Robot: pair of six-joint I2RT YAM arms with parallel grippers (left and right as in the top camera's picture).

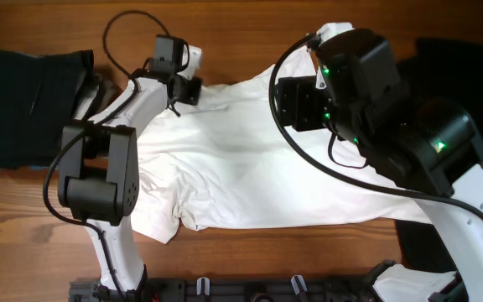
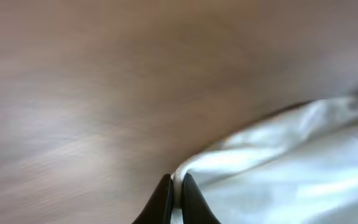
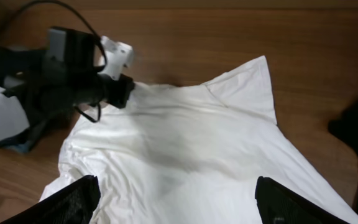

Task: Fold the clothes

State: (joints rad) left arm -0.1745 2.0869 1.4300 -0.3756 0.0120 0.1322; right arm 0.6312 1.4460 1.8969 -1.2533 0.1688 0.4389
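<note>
A white T-shirt point(image 1: 250, 168) lies spread, somewhat rumpled, across the wooden table. My left gripper point(image 1: 189, 91) is at the shirt's far left edge. In the blurred left wrist view its jaws point(image 2: 177, 182) are shut on a fold of the white cloth point(image 2: 278, 168). My right gripper point(image 1: 296, 105) hovers above the shirt's upper middle. In its wrist view the two black fingers point(image 3: 73, 199) stand wide open over the shirt point(image 3: 191, 155) with nothing between them. That view also shows the left gripper point(image 3: 120, 92) at the cloth's edge.
A black garment point(image 1: 28, 105) lies at the table's far left, with a bit of grey cloth point(image 1: 99, 91) beside the left arm. More black cloth point(image 1: 451, 59) lies at the right, partly under the right arm. Bare wood point(image 1: 250, 25) runs along the far side.
</note>
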